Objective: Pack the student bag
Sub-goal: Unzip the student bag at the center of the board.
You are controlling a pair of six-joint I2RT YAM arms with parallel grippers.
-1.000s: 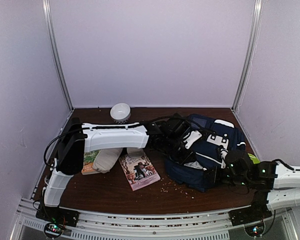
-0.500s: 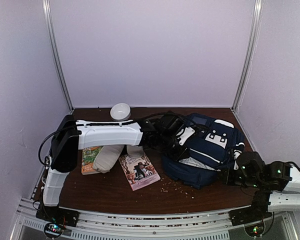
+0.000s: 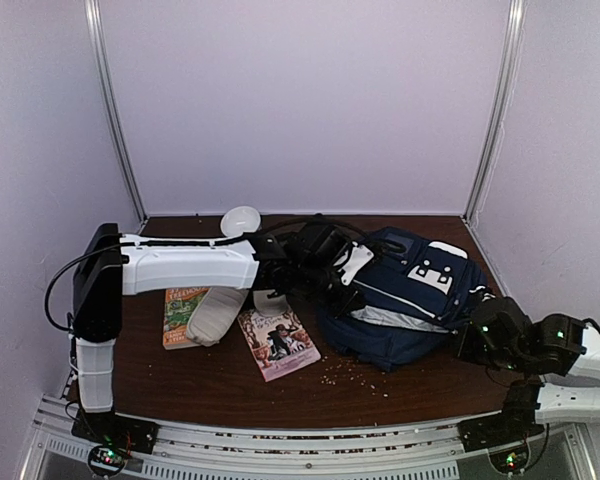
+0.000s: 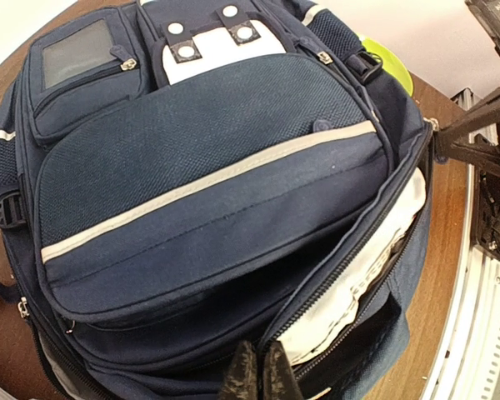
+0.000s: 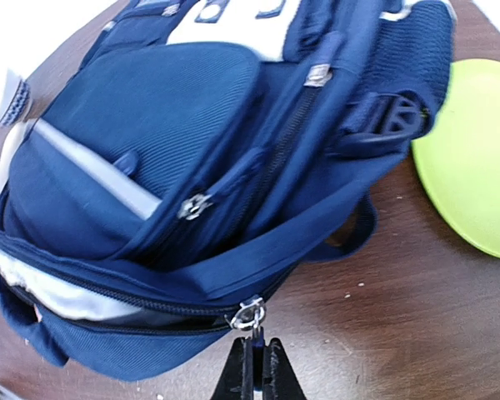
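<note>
student bag [image 3: 410, 300], lime plate [image 5: 475, 158] just beside it, book [image 3: 278, 342] and bowl [image 3: 240, 218] leftward

The student bag [image 3: 420, 305], a large navy-blue fabric backpack with white stripes, lies on its back on the right half of the brown table [image 3: 230, 385], front panel facing up. Its front pocket [image 4: 204, 50] carries white buckle patches with snaps. It is unzipped along its near side, baring light grey lining [image 4: 383, 250]. A metal zipper pull [image 5: 248, 315] hangs at the opening's edge.

The student bag [image 3: 410, 300] lies on the table [image 3: 230, 385], right of the book [image 3: 278, 343].
</note>
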